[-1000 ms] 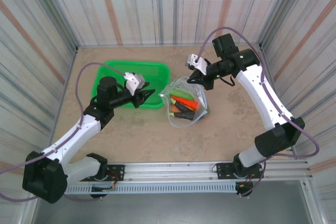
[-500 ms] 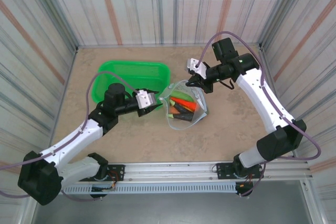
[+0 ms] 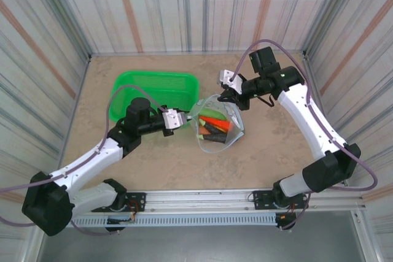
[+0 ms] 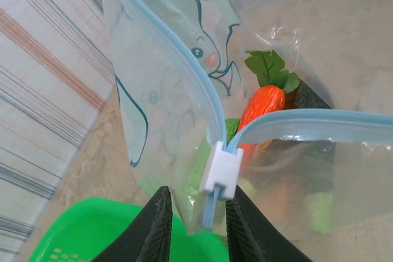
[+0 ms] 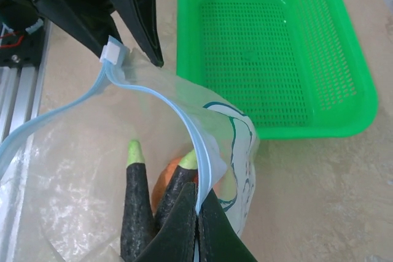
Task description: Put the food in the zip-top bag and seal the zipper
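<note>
A clear flexible zip-top bag with a light blue cartoon print [image 3: 216, 128] is seen on the beige counter [image 3: 153, 164], just right of a green mesh plastic basket [image 3: 153, 84], with its mouth gaping. The right end effector [image 5: 198, 205] is pressed together on the far side of the bag's rim, pinching the pale blue zipper strip [image 4: 307, 118] between its fingers. The left end effector [image 4: 195, 216] is set at the near corner of the mouth, its fingers narrowly spread around the tail of the strip, just below the white slider [image 4: 221, 170]; no contact with the slider can be made out. Inside the bag, an orange toy carrot with green leaves [image 4: 261, 108] and dark elongated pieces with pale green tips [image 5: 136, 213] are visible. The other pieces are blurred by the crinkled plastic and cannot be told apart. The bag's lower part is cut off in the right wrist view.
</note>
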### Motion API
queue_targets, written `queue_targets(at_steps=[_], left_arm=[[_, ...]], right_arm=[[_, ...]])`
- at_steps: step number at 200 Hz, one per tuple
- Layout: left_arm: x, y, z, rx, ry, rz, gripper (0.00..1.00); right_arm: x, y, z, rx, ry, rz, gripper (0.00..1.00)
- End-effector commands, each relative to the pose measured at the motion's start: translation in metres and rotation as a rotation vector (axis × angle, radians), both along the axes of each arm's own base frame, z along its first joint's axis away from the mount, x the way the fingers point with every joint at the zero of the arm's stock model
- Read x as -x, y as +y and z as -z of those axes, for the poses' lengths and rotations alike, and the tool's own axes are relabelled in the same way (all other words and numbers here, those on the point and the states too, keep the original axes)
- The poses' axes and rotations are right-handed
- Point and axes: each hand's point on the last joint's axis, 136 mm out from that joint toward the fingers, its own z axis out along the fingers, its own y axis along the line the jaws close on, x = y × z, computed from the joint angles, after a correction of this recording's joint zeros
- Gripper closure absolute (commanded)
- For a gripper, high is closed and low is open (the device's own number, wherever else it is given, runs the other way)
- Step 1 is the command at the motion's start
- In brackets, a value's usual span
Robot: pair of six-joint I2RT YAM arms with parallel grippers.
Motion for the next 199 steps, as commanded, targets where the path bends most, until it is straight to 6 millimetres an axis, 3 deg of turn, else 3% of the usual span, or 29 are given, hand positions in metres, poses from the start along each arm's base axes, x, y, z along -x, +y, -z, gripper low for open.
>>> queue_targets(at_steps=[1,39,50,61,74,88,102,121,134,168,199], left_arm=[[-0.01,0.003,-0.013,0.047,-0.032,-0.021,0.72],[-0.006,-0.004,-0.027,0.084,-0.039,0.02,0.84],[-0.003,-0.007,-0.03,0.083,-0.046,0.035,0.92],[0.001,-0.01,-0.033,0.078,-0.048,0.054,1.0],[0.003,-0.011,-0.037,0.081,-0.044,0.063,1.0],[-0.001,-0.01,-0.046,0.101,-0.021,0.028,1.0],[-0.004,-0.01,-0.056,0.107,0.039,0.006,1.0],[-0.007,-0.013,-0.065,0.088,0.157,-0.008,1.0],[-0.013,-0.013,-0.071,0.092,0.222,-0.048,1.0],[-0.009,-0.016,-0.083,0.096,0.332,-0.042,1.0],[-0.007,-0.016,-0.087,0.07,0.373,-0.047,1.0]], right_arm=[[0.006,0.0,-0.014,-0.029,-0.035,-0.006,1.0],[0.01,0.001,-0.013,-0.028,-0.031,-0.011,1.0],[0.009,0.0,-0.012,-0.023,-0.033,-0.005,1.0],[0.006,-0.002,-0.011,-0.02,-0.039,0.009,1.0],[-0.006,-0.005,-0.009,-0.004,-0.051,0.073,1.0],[-0.027,-0.01,-0.017,0.013,-0.093,0.202,0.86],[-0.031,-0.013,-0.038,-0.009,-0.134,0.264,0.78],[-0.019,-0.01,-0.067,-0.094,-0.14,0.26,0.71],[-0.005,-0.007,-0.076,-0.123,-0.134,0.22,0.66],[0.035,0.009,-0.075,-0.145,-0.093,0.062,0.61],[0.05,0.023,-0.085,-0.189,-0.076,-0.016,0.63]])
